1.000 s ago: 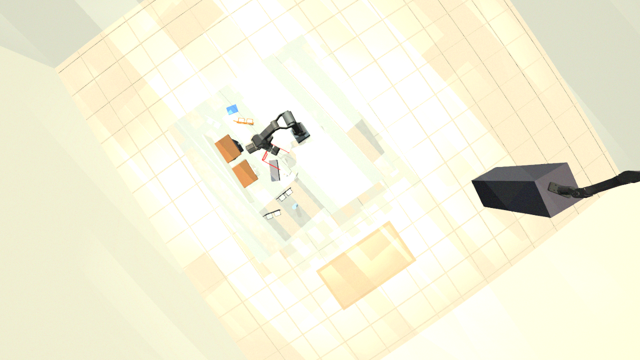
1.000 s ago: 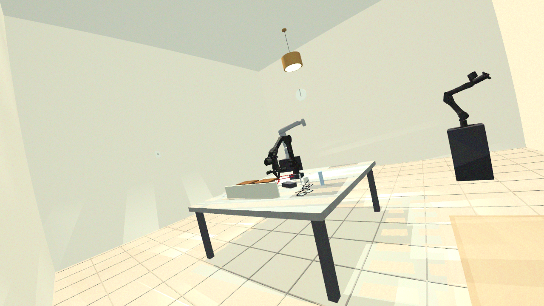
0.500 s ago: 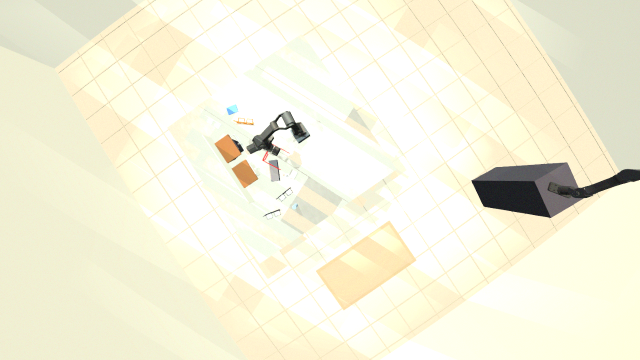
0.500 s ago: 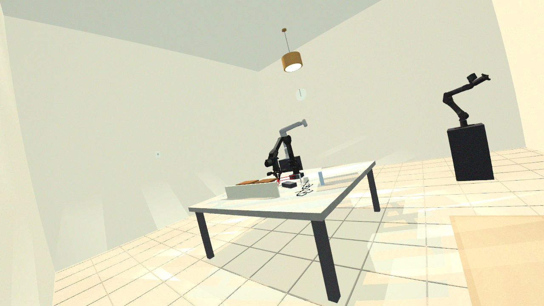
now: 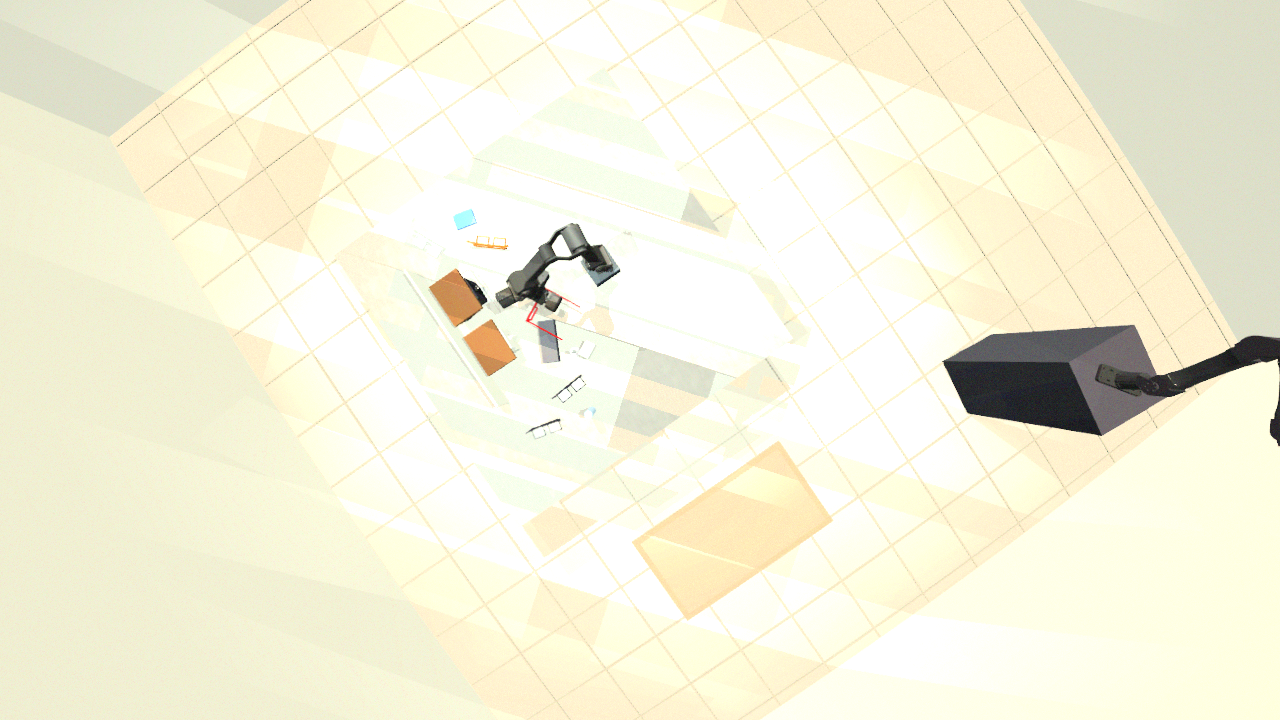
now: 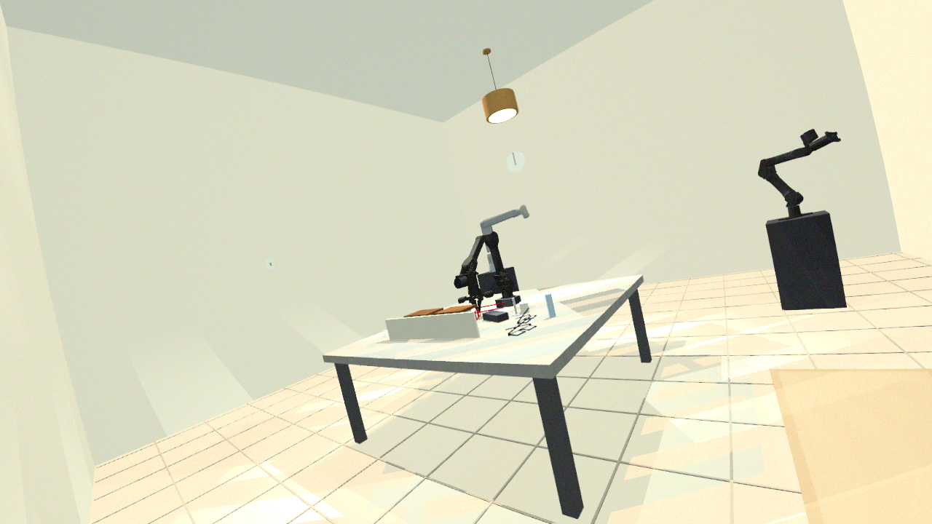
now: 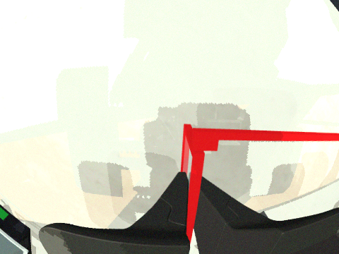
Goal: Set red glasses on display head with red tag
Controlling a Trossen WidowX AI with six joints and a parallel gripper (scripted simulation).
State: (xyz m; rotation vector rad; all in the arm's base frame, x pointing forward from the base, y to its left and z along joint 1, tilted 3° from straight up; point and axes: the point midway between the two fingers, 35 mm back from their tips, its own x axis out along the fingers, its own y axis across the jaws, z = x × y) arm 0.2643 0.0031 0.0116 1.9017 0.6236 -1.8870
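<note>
The red glasses point(image 5: 544, 329) point(image 6: 478, 314) point(image 7: 205, 139) hang in my gripper point(image 5: 539, 303) point(image 6: 478, 308) point(image 7: 186, 178), which is shut on their front frame. In the wrist view the frame runs down between the fingertips, and one temple stretches right. In the top view both temples point down and right, away from the brown-topped blocks. The display heads and the red tag cannot be made out clearly. A black object with a green patch point(image 7: 3, 212) shows at the wrist view's lower left. The glasses appear held above the table, clear of the blocks.
Two brown-topped blocks point(image 5: 456, 297) point(image 5: 489, 347) stand left of the gripper, before a low pale wall point(image 6: 433, 327). A dark box point(image 5: 548, 341) point(image 6: 495, 316) lies close by. Black-framed glasses point(image 5: 570, 388) point(image 5: 545, 428), orange glasses point(image 5: 489, 242) and a blue box point(image 5: 464, 219) lie farther off.
</note>
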